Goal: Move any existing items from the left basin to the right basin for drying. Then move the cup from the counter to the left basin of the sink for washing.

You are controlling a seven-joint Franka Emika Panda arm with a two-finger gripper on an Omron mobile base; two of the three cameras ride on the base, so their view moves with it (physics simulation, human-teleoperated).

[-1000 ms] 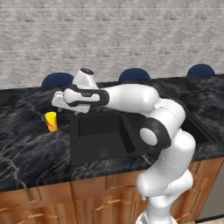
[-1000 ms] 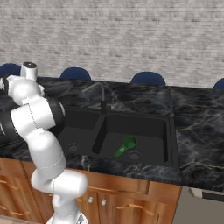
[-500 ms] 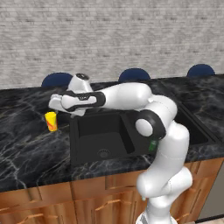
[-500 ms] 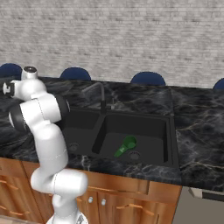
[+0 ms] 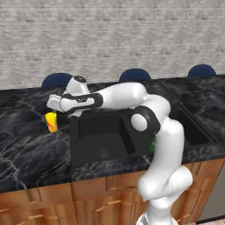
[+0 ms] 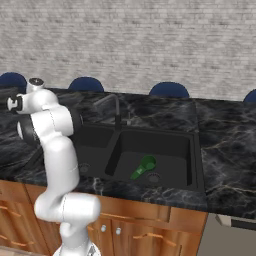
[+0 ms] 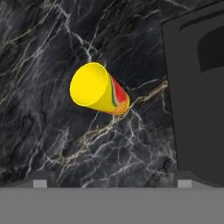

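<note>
Bare counter point(image 7: 52, 144) is being left open all around the cup point(image 7: 98, 89), nothing crowding it. The sink point(image 7: 194, 96) rim is lying near on one side, well apart from the cup.

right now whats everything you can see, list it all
cup: one, yellow with an orange-red patch, upright on the counter left of the sink
green scoop-like object: one, green, lying in the right basin near its drain
sink: one, matte black, two basins, set in the counter
left basin: one, black, nothing visible inside
right basin: one, black, holds the green object
faucet: one, dark, behind the divider
counter: one, black marble with white veins, over brown cabinets
chairs: several, blue, behind the counter
wall: grey brick
gripper: one, white arm, above the cup, jaws open
</note>
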